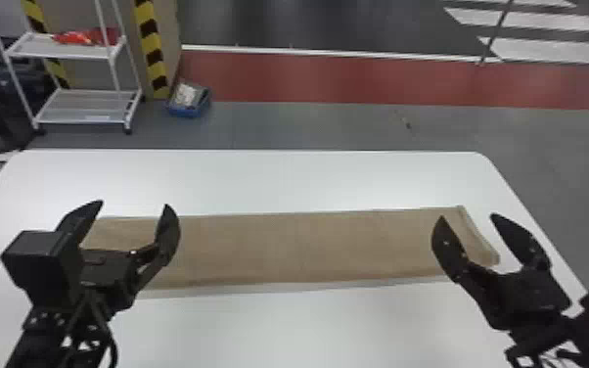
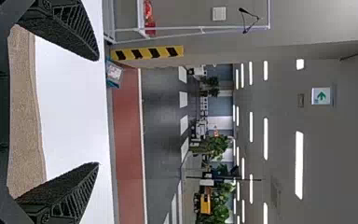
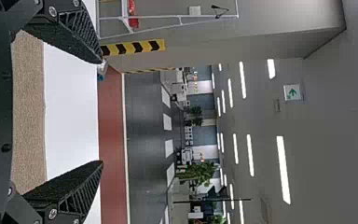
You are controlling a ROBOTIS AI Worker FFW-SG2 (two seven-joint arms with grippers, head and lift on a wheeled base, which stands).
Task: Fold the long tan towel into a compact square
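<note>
While the long tan towel (image 1: 303,249) lies stretched out flat across the table (image 1: 283,181), I've got my left gripper (image 1: 134,203) over its left end, my right gripper (image 1: 467,216) over its right, both jaws spread wide, gripping nothing!

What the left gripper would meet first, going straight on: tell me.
Nothing upright, it seems: the left gripper points forward, and the way looks free across the white table. If it slants downward, the table itself could come first; its height and tilt are unclear.
</note>
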